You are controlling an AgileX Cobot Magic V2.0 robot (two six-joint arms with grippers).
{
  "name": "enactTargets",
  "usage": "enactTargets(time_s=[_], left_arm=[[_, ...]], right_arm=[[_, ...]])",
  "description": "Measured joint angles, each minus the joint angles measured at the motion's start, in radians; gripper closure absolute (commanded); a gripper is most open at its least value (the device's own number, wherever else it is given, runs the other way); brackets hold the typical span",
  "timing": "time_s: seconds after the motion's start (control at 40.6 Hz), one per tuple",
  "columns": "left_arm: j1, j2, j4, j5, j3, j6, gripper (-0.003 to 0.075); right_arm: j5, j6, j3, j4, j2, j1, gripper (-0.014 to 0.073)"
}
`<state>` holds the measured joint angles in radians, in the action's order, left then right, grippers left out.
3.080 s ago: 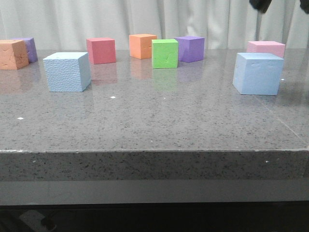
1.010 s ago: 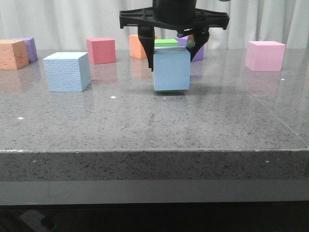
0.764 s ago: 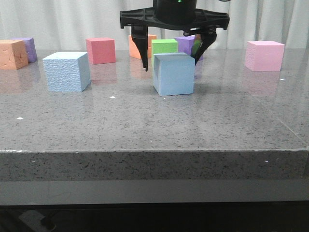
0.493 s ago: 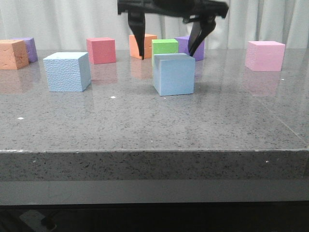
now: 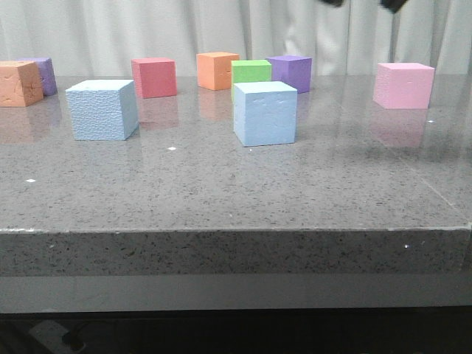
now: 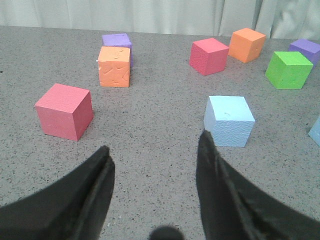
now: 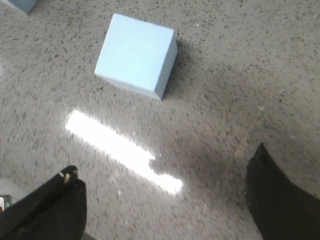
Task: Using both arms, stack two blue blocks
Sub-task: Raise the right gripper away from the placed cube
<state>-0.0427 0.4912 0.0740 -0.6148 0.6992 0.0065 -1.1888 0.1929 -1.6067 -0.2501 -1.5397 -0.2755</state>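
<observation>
One blue block point(image 5: 101, 109) stands on the table's left part. The other blue block point(image 5: 265, 112) stands alone near the middle, in front of the green cube. My left gripper point(image 6: 155, 150) is open and empty, held above the table, with the left blue block point(image 6: 229, 121) just beyond its fingertip. The middle block shows at that view's edge point(image 6: 316, 131). My right gripper point(image 7: 165, 160) is open and empty, high above the table, with the middle blue block point(image 7: 136, 55) below and apart from it. In the front view only dark bits of it show at the top edge.
Along the back stand a red cube point(image 5: 154, 77), an orange cube point(image 5: 217, 70), a green cube point(image 5: 251, 80) and a purple cube point(image 5: 290, 74). A pink cube point(image 5: 403, 85) is at the back right. An orange cube point(image 5: 18, 82) and a purple cube point(image 5: 43, 74) are at the far left.
My right gripper carried the blue block from the right to the table's middle, set it down, opened and rose almost out of the front view. The left block has not moved.
</observation>
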Motion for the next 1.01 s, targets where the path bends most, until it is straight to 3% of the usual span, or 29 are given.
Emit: enactTargets(time_s=[0.148,0.567,0.813,1.01], left_arm=[[0.000,0.000,0.000,0.000,0.000,0.000,0.0357],[0.000,0.000,0.000,0.000,0.000,0.000,0.0357],[0.000,0.000,0.002,0.000,0.000,0.000,0.0357],[0.000,0.000,0.002,0.000,0.000,0.000,0.0357]], right_arm=[[0.068,0.058,0.178,-0.020,0.179,0.049,-0.0053],[0.293,0.067,0.587,-0.022,0.667,0.051,-0.0053],[0.316,0.067,0.675,-0.022,0.832,0.051,-0.0053],[0.314,0.070,0.680,-0.022,0.858,0.051,-0.0053]])
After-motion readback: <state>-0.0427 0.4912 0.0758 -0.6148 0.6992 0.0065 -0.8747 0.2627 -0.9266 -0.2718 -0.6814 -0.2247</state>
